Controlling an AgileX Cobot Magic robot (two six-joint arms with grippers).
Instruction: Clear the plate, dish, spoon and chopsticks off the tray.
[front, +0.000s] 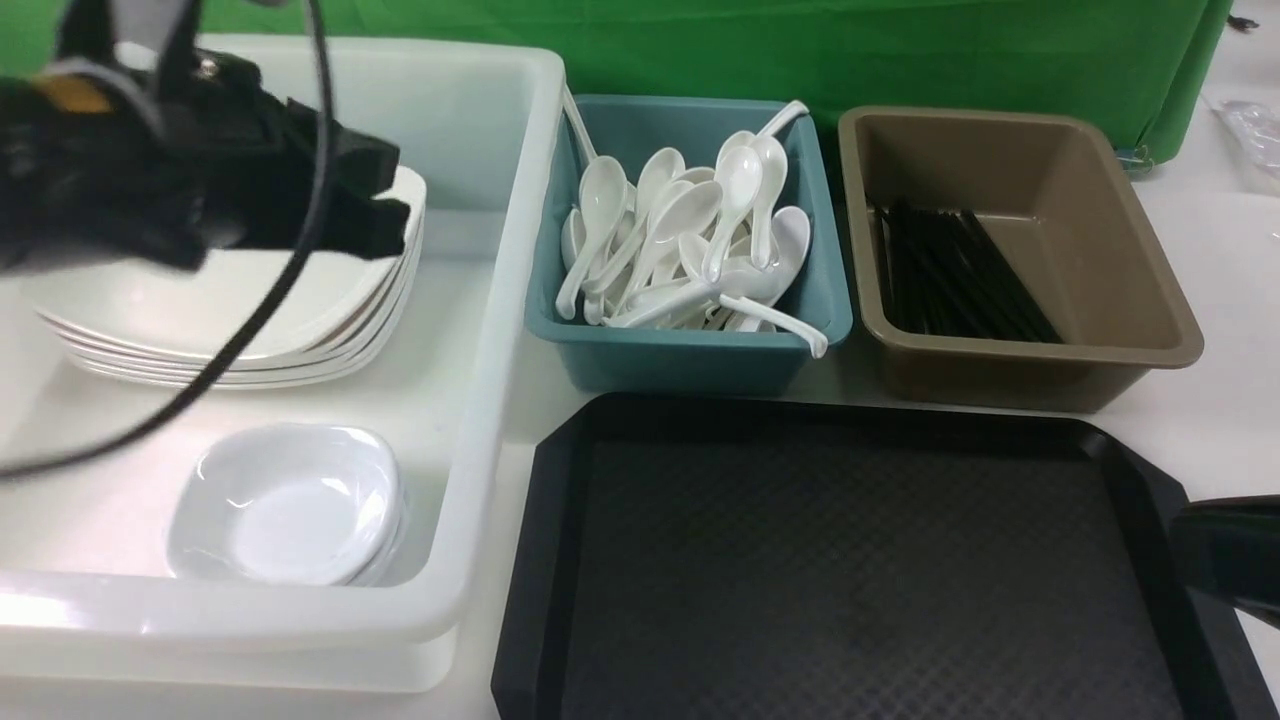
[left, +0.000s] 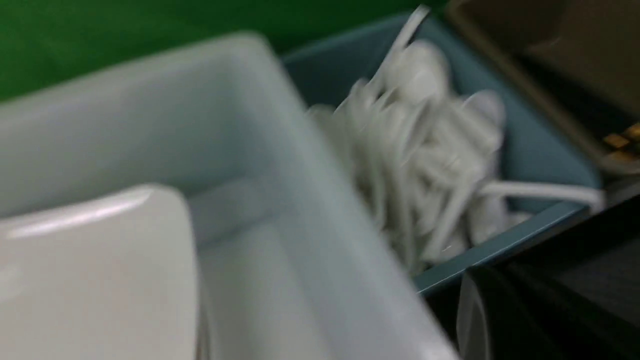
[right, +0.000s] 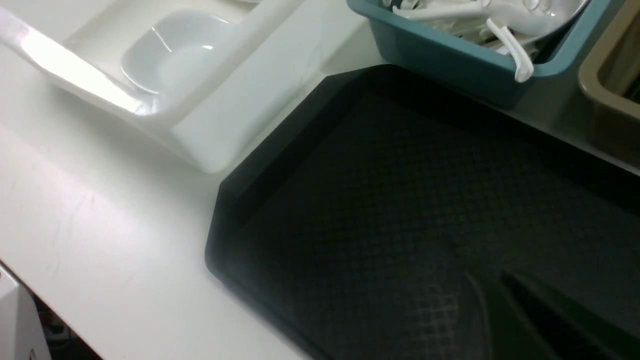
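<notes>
The black tray lies bare in the front view and in the right wrist view. A stack of white plates and small stacked dishes sit in the white tub. White spoons fill the teal bin. Black chopsticks lie in the brown bin. My left gripper hovers blurred over the plate stack, jaws close together and holding nothing. My right gripper is shut and empty over the tray's right edge.
The tub, teal bin and brown bin stand in a row behind and left of the tray. A green cloth hangs at the back. White table lies left of the tray. The left wrist view is motion-blurred.
</notes>
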